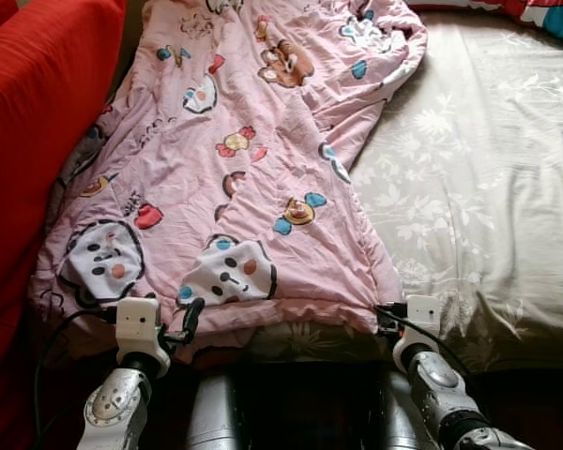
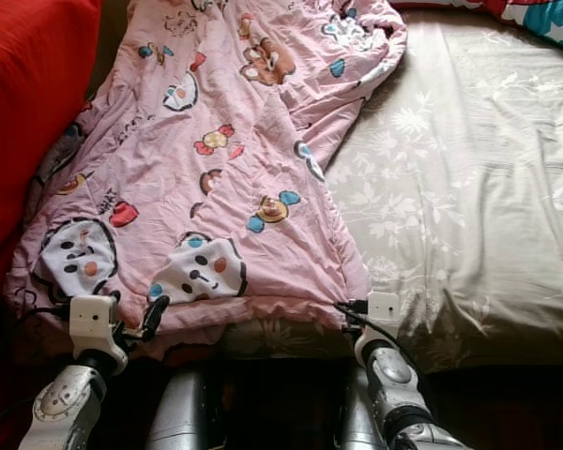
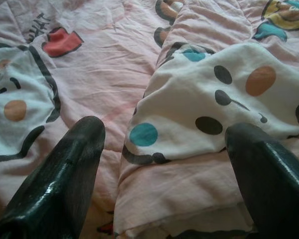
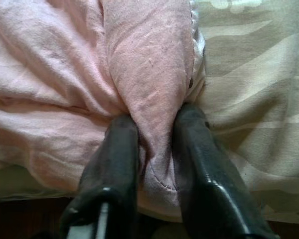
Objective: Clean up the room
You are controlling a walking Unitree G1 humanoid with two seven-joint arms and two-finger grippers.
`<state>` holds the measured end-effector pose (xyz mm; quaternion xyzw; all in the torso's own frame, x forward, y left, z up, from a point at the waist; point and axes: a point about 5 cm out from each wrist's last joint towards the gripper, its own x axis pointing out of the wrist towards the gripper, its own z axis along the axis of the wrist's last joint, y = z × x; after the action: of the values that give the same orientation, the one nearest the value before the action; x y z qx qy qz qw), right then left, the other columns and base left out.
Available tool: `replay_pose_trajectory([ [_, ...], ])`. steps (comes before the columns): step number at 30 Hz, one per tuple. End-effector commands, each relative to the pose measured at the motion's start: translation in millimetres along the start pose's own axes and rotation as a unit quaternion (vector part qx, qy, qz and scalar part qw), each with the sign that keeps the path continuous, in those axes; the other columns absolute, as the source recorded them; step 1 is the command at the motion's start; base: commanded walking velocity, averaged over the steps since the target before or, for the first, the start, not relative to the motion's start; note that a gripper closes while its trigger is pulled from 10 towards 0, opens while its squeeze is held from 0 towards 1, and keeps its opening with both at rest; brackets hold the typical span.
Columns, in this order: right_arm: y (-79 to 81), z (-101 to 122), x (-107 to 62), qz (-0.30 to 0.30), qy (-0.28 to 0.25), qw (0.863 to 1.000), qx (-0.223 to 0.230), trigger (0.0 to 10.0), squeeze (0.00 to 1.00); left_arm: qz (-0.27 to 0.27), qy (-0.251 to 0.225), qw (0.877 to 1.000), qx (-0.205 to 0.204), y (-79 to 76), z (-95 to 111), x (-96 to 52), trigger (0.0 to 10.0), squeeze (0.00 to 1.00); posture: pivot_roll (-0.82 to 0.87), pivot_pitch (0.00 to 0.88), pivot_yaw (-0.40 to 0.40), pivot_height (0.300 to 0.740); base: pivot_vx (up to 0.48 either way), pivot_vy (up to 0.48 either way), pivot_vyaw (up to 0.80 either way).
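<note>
**Pink quilt at the bed's near edge, one corner pinched**

Here, a pink quilt (image 1: 235,159) printed with cartoon faces, hearts and small animals lies lengthwise along the left part of a bed (image 1: 488,187). It runs from the far end down to the near edge, where its hem hangs just over the side. The bed's right part is bare, covered by a beige sheet with a pale leaf pattern. A red cushion or sofa back (image 1: 38,131) stands against the quilt's left side, and a bright patterned pillow (image 2: 554,19) shows at the far right corner.

The right gripper (image 4: 157,137) is at the quilt's near right corner, just where pink cloth meets the beige sheet. Its two black fingers (image 4: 114,159) are closed on a bunched fold of the quilt, the cloth squeezed up between them.

The left gripper (image 3: 164,149) is at the near left part of the hem, close to a white cartoon face with orange and blue spots. Its fingers (image 3: 72,164) are spread wide apart, one to the left of that white patch and the other over its lower edge, with the quilt's edge lying between them and not yet clamped. In the head views one dark finger of this gripper (image 1: 191,317) pokes up over the hem.

Both silver forearms reach up from the bottom of the head views.
</note>
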<state>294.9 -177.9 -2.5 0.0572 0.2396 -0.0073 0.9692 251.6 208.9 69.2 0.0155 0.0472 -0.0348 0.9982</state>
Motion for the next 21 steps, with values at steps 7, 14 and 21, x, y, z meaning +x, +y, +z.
replay_pose_trajectory([
  [7, 3.5, -4.8, -1.0, -0.003, 0.001, 1.000, 0.018, 0.0, 0.00, 0.013, 0.022, 1.000, 0.003, 8.0, -11.6, 2.6, 10.0, 0.00, 0.11, 0.165, 0.084, 0.593, 0.000, 0.000, 0.00],
  [14, -0.6, -6.2, -3.0, -0.011, -0.007, 1.000, 0.018, 0.0, 0.00, 0.022, 0.044, 0.999, -0.001, 11.3, -27.2, 8.1, 10.0, 0.00, 0.08, 0.085, 0.071, 0.593, 0.000, 0.000, 0.00],
  [21, -12.0, -14.6, -9.6, -0.032, -0.017, 0.999, 0.023, 0.0, 0.00, 0.038, 0.061, 0.997, -0.003, 18.8, -39.2, 7.8, 10.0, 0.00, 0.06, 0.045, 0.059, 0.593, 0.000, 0.000, 0.00],
])
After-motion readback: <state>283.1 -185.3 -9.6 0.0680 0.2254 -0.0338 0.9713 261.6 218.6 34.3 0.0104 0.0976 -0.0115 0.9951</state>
